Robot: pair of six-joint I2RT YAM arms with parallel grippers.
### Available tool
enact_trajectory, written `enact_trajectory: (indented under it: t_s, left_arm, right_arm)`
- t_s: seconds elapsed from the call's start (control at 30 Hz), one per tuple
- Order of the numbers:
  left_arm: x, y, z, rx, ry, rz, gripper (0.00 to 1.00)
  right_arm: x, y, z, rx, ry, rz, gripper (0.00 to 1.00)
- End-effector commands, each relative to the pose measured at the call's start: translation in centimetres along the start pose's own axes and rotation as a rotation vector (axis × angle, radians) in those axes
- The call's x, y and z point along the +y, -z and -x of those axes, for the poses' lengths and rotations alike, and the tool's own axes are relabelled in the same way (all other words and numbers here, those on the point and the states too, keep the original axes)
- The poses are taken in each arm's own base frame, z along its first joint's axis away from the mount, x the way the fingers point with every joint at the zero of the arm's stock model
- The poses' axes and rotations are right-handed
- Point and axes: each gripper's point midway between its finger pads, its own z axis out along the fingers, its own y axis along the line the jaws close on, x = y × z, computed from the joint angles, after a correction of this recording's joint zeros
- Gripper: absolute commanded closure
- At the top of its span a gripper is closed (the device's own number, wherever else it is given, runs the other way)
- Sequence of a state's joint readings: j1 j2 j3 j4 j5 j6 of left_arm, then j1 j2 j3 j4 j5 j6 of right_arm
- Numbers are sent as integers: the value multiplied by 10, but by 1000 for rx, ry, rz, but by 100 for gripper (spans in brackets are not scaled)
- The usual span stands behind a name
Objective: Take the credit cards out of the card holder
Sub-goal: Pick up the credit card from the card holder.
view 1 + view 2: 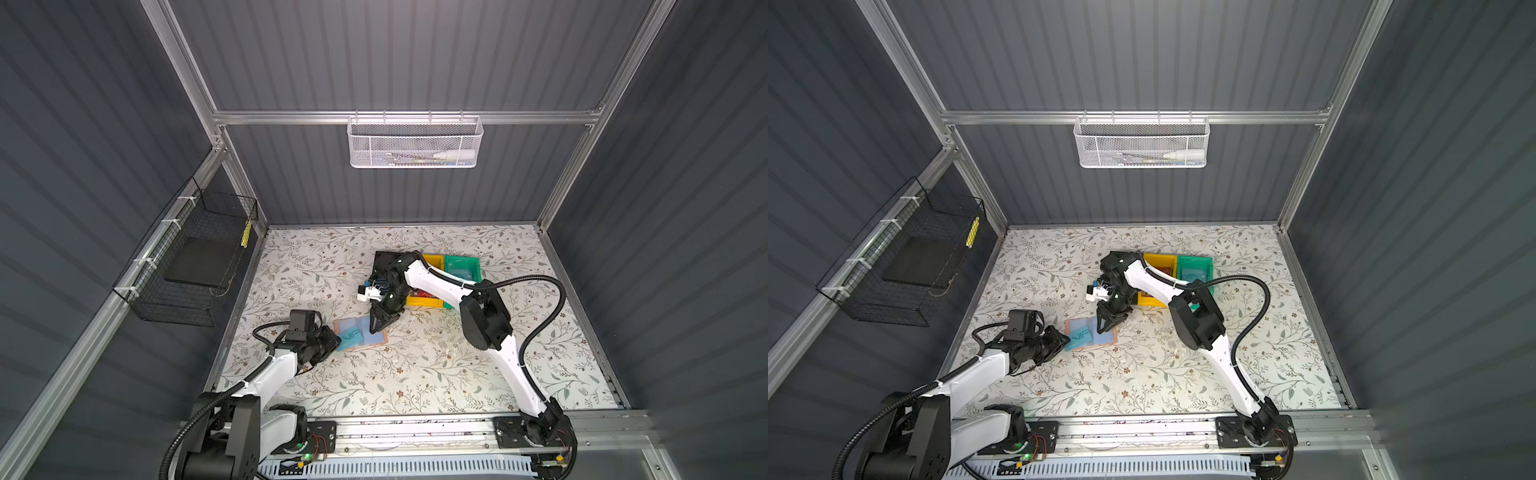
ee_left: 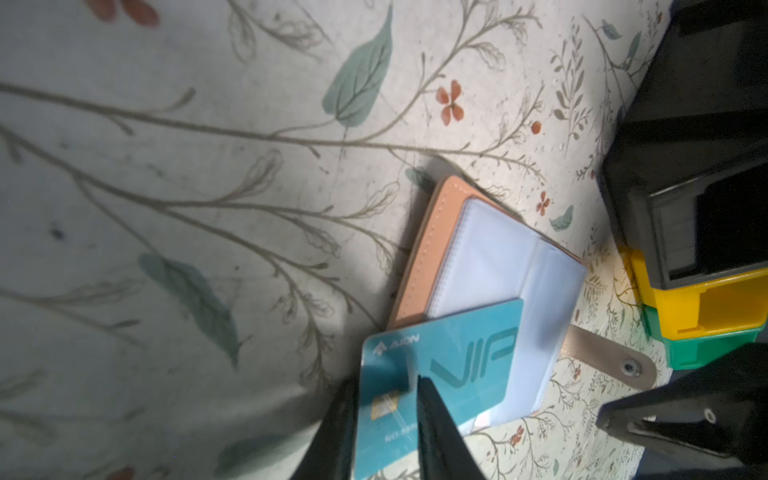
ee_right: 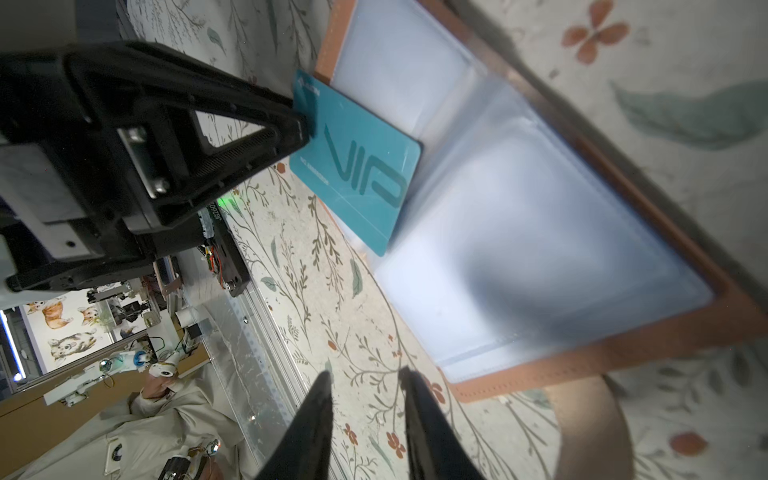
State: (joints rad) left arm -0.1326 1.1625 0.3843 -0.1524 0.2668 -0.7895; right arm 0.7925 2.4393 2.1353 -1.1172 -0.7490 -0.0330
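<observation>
Teal VIP card (image 2: 457,353) pinched in left claw (image 2: 386,380), overlapping open tan card holder (image 2: 419,249); right claw (image 3: 365,372) slightly parted, empty.

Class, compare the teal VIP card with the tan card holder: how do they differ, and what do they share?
The teal plastic VIP card is opaque and smaller; the tan booklet-like card holder is larger, with translucent sleeves. The card is pinched in the left gripper; the holder lies open on the floral table. Both are flat rectangles.
</observation>
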Motion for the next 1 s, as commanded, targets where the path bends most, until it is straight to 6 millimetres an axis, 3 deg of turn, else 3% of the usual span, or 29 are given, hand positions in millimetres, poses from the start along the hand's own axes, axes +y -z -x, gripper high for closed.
enact_trajectory:
  t_s: [0.0, 0.37, 0.97]
  left_arm:
    - [28, -1, -15, 54, 14, 101, 70]
    - [32, -7, -15, 71, 7, 109, 68]
    - [34, -15, -20, 94, 18, 92, 71]
  right_arm:
    - [10, -10, 12, -19, -2, 46, 70]
    - [-8, -37, 16, 0, -60, 63, 69]
    - [-10, -49, 22, -14, -73, 118, 65]
